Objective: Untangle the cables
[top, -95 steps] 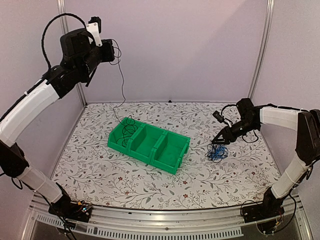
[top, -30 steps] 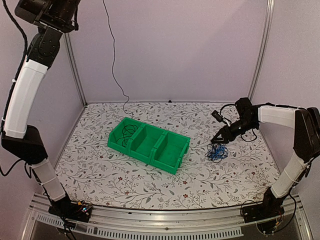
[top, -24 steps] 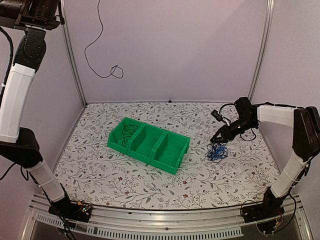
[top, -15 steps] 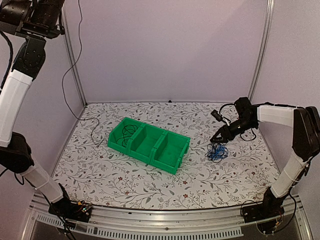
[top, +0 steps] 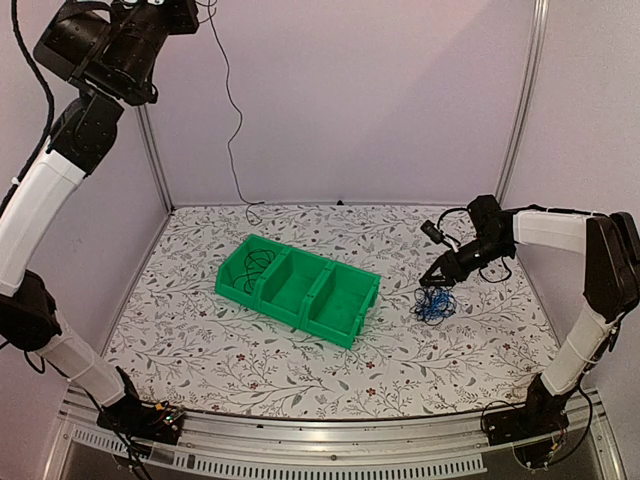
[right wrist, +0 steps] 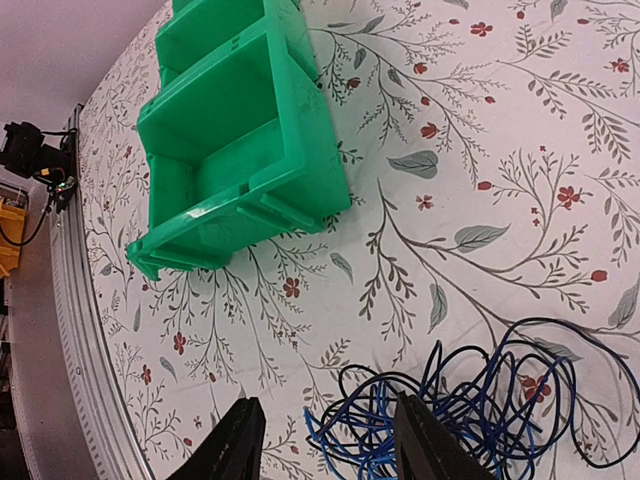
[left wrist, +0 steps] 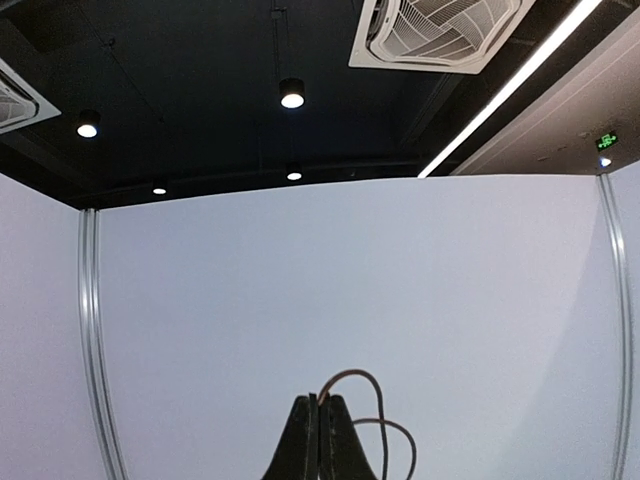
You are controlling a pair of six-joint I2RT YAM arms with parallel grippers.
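Observation:
A tangle of blue and black cables lies on the table, right of the green bin. My right gripper hovers just over it, open. In the right wrist view the gripper has the left edge of the tangle between its fingers. My left gripper is raised to the top left corner. In the left wrist view it is shut on a thin black cable that loops beside the tips. This cable hangs down to the table at the back wall. Another black cable lies coiled in the bin's left compartment.
The green bin has three compartments and sits mid-table at an angle; its middle and right ones hold nothing. Purple walls with metal posts close in the back and sides. The table has a floral cover.
The left arm has swung back right at the top. Its hanging cable, which trailed over the table left of the bin half a second ago, now hangs straight near the back wall. The right arm is unchanged.

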